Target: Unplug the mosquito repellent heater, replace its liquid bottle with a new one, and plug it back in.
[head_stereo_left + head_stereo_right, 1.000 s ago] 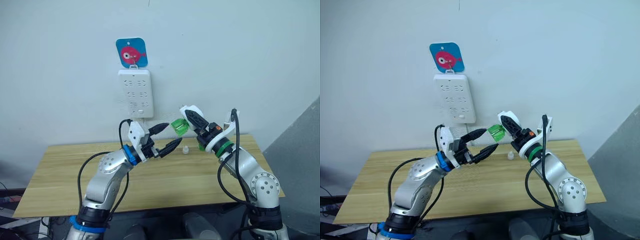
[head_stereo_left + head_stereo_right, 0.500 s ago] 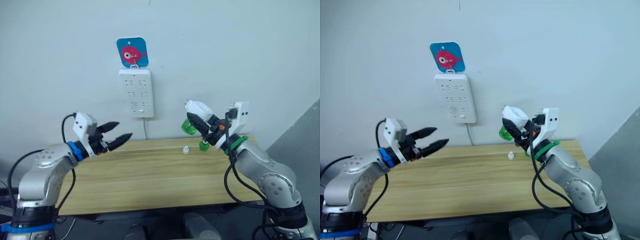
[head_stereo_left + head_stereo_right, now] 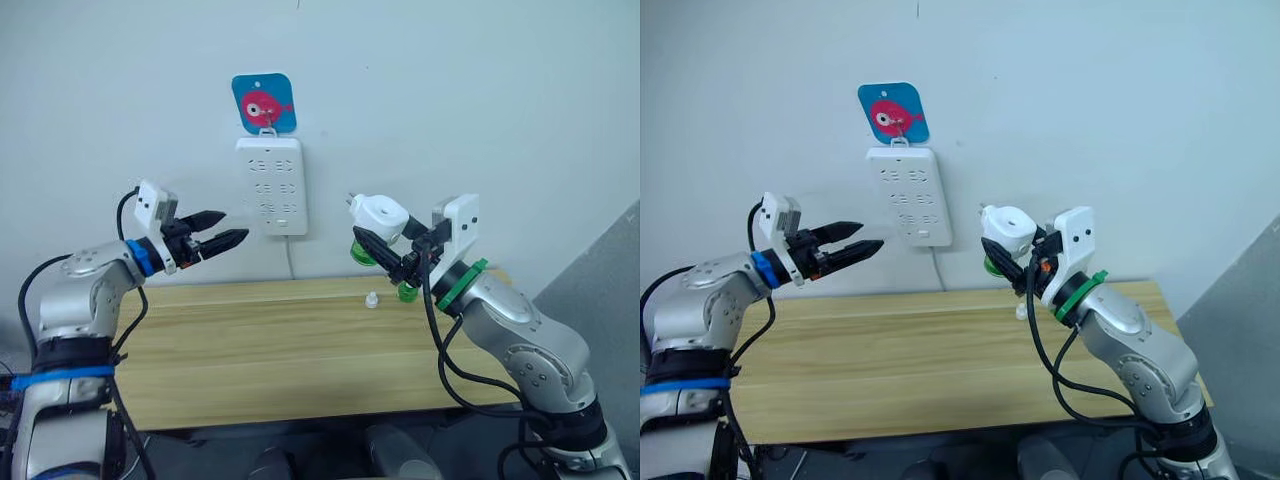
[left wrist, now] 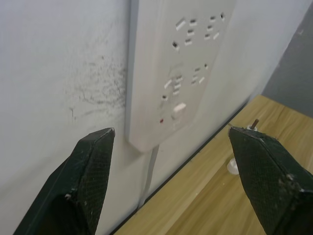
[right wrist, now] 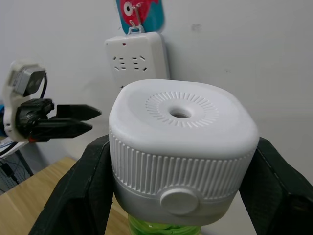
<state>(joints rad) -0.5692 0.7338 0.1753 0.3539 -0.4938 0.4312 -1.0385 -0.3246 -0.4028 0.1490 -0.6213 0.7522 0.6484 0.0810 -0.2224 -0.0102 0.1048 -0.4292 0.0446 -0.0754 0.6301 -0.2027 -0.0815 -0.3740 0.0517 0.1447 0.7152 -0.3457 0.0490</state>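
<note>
While the left end effector [image 3: 228,239] gaped empty, we saw the right end effector [image 5: 178,161] clamping the ribbed, rounded white mosquito repellent heater [image 5: 182,147].

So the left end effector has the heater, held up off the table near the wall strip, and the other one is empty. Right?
Wrong arm. The right end effector grips the heater, up off the table near the wall strip; the right wrist view shows it clamped between the fingers. The left end effector is the empty one.
</note>
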